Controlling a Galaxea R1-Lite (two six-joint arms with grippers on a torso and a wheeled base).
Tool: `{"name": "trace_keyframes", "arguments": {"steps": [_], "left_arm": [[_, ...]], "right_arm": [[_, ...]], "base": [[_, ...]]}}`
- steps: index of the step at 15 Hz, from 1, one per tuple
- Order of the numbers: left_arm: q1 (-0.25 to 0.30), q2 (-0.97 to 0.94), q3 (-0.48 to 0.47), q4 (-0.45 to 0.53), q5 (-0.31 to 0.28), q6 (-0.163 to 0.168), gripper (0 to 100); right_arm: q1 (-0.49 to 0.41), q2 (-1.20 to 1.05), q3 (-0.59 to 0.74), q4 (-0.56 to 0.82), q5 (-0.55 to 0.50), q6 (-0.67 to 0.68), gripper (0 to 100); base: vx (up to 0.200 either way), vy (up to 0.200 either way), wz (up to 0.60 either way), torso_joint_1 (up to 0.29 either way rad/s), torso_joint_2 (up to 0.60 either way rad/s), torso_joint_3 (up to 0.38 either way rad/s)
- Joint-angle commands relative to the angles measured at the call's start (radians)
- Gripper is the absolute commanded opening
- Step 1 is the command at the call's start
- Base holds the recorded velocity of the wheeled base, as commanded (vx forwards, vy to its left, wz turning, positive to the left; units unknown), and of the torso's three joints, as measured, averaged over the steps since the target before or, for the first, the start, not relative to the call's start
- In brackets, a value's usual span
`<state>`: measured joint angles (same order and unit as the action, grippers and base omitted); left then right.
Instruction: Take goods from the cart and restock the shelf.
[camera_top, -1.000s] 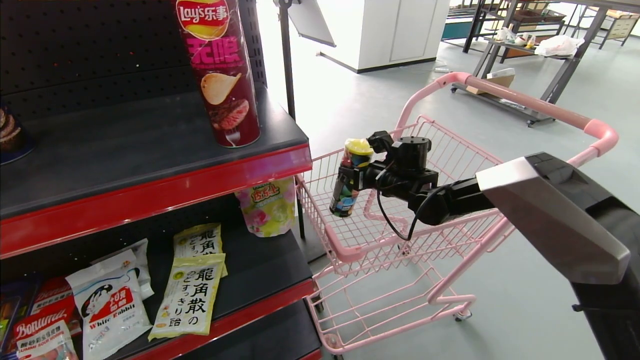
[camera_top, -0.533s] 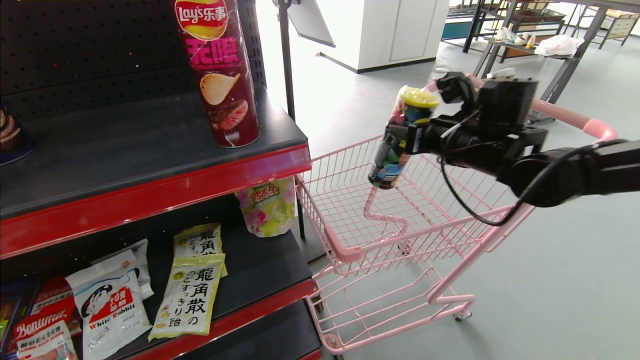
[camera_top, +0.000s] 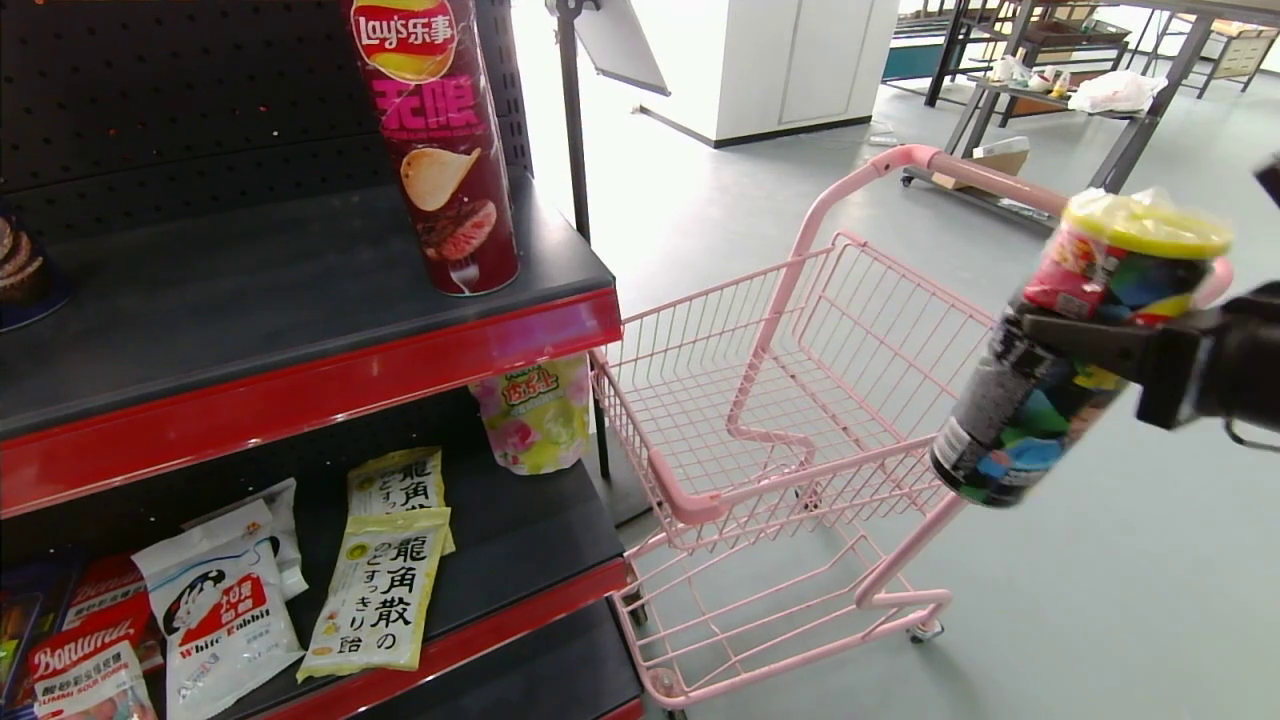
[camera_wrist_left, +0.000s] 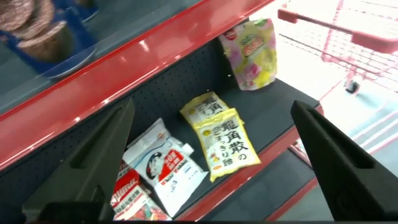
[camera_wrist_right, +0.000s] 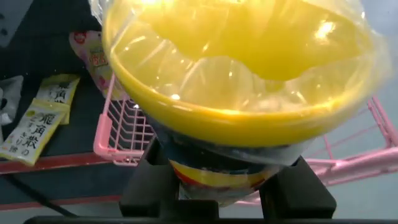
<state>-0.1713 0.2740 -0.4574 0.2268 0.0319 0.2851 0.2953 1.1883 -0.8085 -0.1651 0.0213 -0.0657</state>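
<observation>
Grey floor, blk shelf, pink cart, can

I see lettering on the tall chip tube at the upper shelf's front right corner, on the yellow packets and white bag on the lower shelf, and on the multicoloured can.

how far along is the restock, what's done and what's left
Done: a chip tube stands on the upper shelf, and the yellow-lidded can is out of the pink cart. In hand: the right gripper is shut on that can, held in the air beside the cart. Left: carry it across and set it on the shelf; the cart's basket looks bare, so this may be the last.
</observation>
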Motion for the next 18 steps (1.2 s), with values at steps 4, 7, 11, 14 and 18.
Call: {"name": "trace_keyframes", "arguments": {"steps": [4,7,11,14,18], "left_arm": [[0.001,0.048,-0.013,0.002,-0.018,0.0,100],[0.001,0.054,-0.018,0.002,-0.012,0.006,100],[0.001,0.071,-0.05,0.002,-0.01,0.006,100],[0.001,0.063,-0.046,0.002,-0.01,0.006,100],[0.001,0.073,-0.052,0.0,-0.012,0.014,100]], "right_arm": [[-0.094,-0.289,0.144,0.062,-0.011,-0.062,0],[-0.094,-0.315,0.149,0.118,-0.011,-0.065,0],[-0.091,-0.279,0.114,0.11,-0.003,-0.066,0],[-0.05,-0.273,0.084,0.119,0.069,-0.068,0],[0.073,-0.231,0.094,0.118,0.103,-0.094,0]], "base": [[0.0,0.0,0.0,0.007,-0.03,-0.025],[0.0,0.0,0.0,0.082,-0.39,-0.274],[0.0,0.0,0.0,0.155,-0.51,-0.358],[0.0,0.0,0.0,0.185,-0.55,-0.36],[0.0,0.0,0.0,0.173,-0.51,-0.32]]}}
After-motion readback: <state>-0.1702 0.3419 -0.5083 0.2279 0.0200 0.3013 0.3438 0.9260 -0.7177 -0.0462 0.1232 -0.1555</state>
